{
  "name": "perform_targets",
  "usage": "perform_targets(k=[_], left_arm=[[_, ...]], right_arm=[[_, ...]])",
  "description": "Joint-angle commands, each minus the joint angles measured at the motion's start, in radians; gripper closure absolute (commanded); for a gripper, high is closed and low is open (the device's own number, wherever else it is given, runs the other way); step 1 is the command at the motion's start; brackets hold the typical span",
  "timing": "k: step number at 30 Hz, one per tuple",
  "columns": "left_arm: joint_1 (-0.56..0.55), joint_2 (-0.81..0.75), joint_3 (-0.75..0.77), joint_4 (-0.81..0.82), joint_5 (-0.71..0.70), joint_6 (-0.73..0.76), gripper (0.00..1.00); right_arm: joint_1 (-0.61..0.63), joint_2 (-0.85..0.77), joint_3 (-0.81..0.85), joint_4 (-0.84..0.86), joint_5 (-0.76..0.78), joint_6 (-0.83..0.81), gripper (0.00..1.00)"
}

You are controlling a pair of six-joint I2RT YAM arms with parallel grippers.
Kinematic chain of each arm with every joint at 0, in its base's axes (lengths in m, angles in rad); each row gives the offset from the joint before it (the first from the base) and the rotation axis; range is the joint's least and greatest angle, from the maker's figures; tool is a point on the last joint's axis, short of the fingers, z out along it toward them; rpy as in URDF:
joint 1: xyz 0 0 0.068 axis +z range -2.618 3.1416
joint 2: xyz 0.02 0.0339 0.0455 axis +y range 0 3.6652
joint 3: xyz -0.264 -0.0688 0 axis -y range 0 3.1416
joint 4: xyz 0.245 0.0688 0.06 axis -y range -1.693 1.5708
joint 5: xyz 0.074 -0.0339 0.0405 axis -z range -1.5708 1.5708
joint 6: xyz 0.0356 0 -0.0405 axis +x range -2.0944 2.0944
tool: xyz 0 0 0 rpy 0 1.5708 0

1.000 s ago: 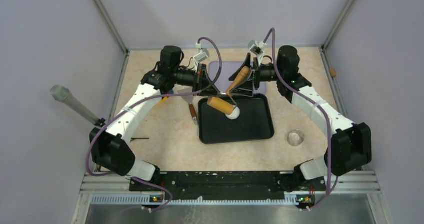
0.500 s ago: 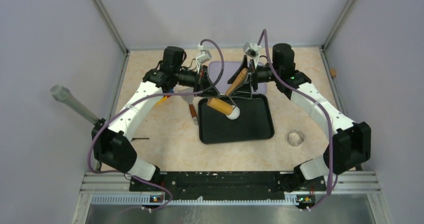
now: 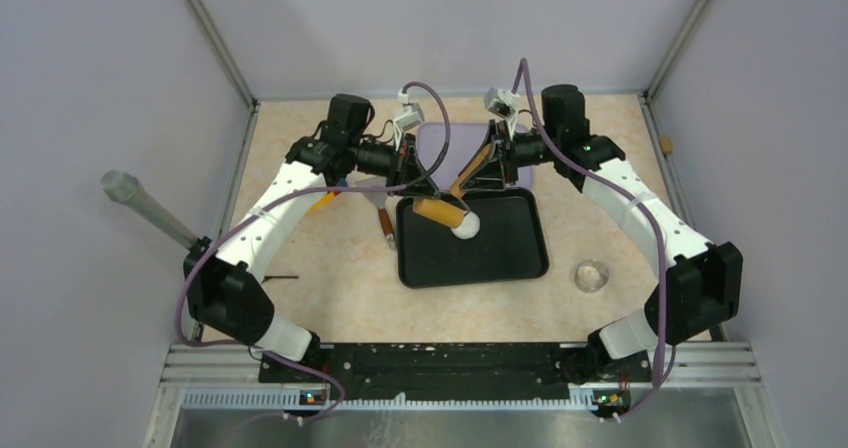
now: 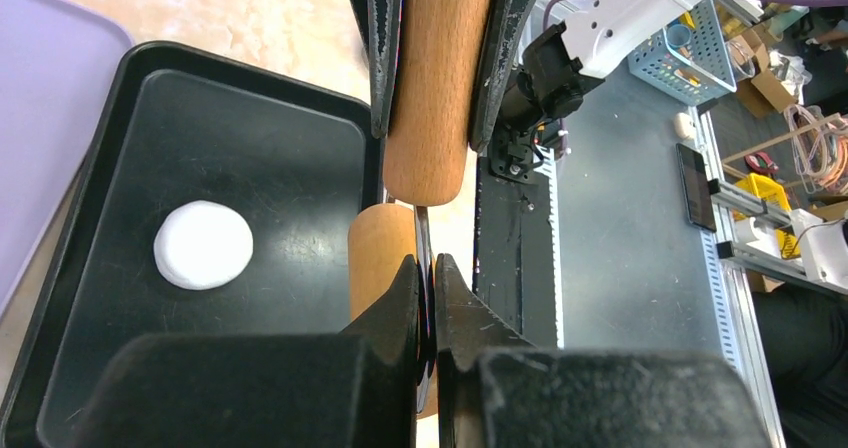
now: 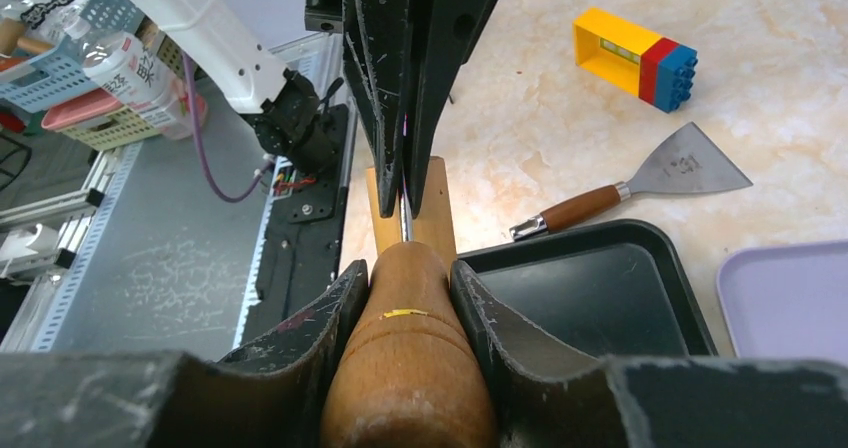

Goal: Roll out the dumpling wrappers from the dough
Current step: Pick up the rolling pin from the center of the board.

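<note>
Left side: scraper (image 5: pixel 640 183) lies on the table just beside the black tray (image 4: pixel 250 118), untouched.

Left gripper (image 4: pixel 425 273): jaws pinched nearly together on the thin metal rod (image 4: pixel 421 230) that carries the wooden roller (image 4: pixel 380 253). A clenched, narrow hold on metal.

Roller: hangs at the tray's far left part. The top view shows its end against the dough (image 4: pixel 203 245), but the left wrist view shows bare tray between them. They do not touch.

Dough: one small white round lump, smooth and slightly domed, lying on the tray floor toward the far side. It is not in either gripper.

- Handling judgement: light, soft and likely tacky.
- It should spread under modest downward load and may cling to the wood or slide on the slick tray.
- Do not grip it directly, since fingers would dent or tear it. Work it through the roller only, passing over the lump's middle.

Right gripper (image 5: pixel 408 268): both fingers clamped on the wooden handle (image 5: pixel 410 368), a firm wrap just below its rounded end. The handle is stiff and smooth, so the grasp there looks sound.

Far right: small glass dish (image 3: pixel 592 274) on the table, well apart from the tray.
</note>
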Motion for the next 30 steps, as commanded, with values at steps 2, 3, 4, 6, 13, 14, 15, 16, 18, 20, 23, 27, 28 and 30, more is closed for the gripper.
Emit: perform_targets(k=[2,3,4,6,13,14,15,16,18,20,23,27,28,30], left_arm=[[-0.004,0.009,0.063,0.03,-0.016,-0.017,0.99],[-0.002,0.009,0.068,0.029,-0.025,-0.021,0.9],[0.0,0.011,0.076,0.023,-0.037,-0.019,0.77],[0.012,0.012,0.097,0.002,-0.058,-0.015,0.24],[0.097,0.04,0.107,0.001,-0.41,-0.002,0.01],[0.097,0.061,0.1,0.003,-0.494,0.005,0.01],[0.098,0.085,0.09,0.01,-0.565,0.006,0.01],[0.097,0.11,0.08,0.022,-0.623,0.004,0.01],[0.097,0.163,0.061,0.049,-0.702,-0.008,0.01],[0.091,0.216,0.058,0.05,-0.71,-0.002,0.01],[0.067,0.279,0.063,0.059,-0.755,-0.012,0.03],[0.033,0.355,0.073,0.046,-0.826,0.005,0.12],[0.029,0.368,0.072,0.045,-0.825,0.012,0.14],[0.025,0.39,0.071,0.041,-0.836,0.022,0.23]], right_arm=[[0.014,0.017,0.073,-0.077,-0.019,-0.086,1.0],[0.015,0.018,0.08,-0.101,-0.004,-0.096,1.0],[0.014,0.015,0.089,-0.117,0.022,-0.107,1.0],[0.013,0.01,0.101,-0.147,0.098,-0.123,1.0],[0.011,-0.093,0.002,-0.129,0.42,-0.177,1.0],[0.012,-0.107,-0.027,-0.107,0.454,-0.172,1.0],[0.012,-0.12,-0.055,-0.086,0.482,-0.17,1.0],[0.014,-0.131,-0.079,-0.067,0.513,-0.171,1.0],[0.018,-0.143,-0.125,-0.034,0.558,-0.175,1.0],[0.024,-0.15,-0.161,0.008,0.607,-0.17,1.0],[0.032,-0.134,-0.175,0.035,0.635,-0.154,1.0],[0.082,-0.08,-0.142,0.0,0.734,-0.18,1.0],[0.09,-0.072,-0.136,-0.002,0.744,-0.18,1.0],[0.092,-0.068,-0.135,0.002,0.749,-0.17,1.0]])
